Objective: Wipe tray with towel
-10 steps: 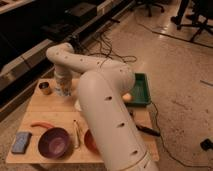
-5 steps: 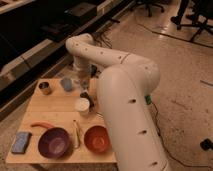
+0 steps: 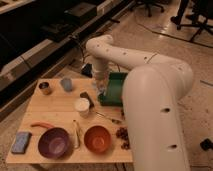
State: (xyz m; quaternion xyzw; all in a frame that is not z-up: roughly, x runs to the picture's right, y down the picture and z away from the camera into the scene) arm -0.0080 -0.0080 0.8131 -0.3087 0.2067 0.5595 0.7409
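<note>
Swinging right since half a second ago, the white arm (image 3: 150, 100) uncovers the green tray (image 3: 115, 91), which it hid before. Now the hand (image 3: 101, 88) hangs behind and to the right of the white cup (image 3: 81, 105), at the tray's left edge; clenched or released, I cannot tell. That tray sits right of and behind the white cup, half hidden by the arm, on the wooden worktop (image 3: 55, 112). Just behind the white cup lies a small dark thing (image 3: 86, 95): towel or not, I cannot tell. Behind and left of the white cup stand a grey cup (image 3: 66, 83) and a metal can (image 3: 45, 88). In front of it sit a purple bowl (image 3: 53, 141) and an orange bowl (image 3: 97, 138).
</note>
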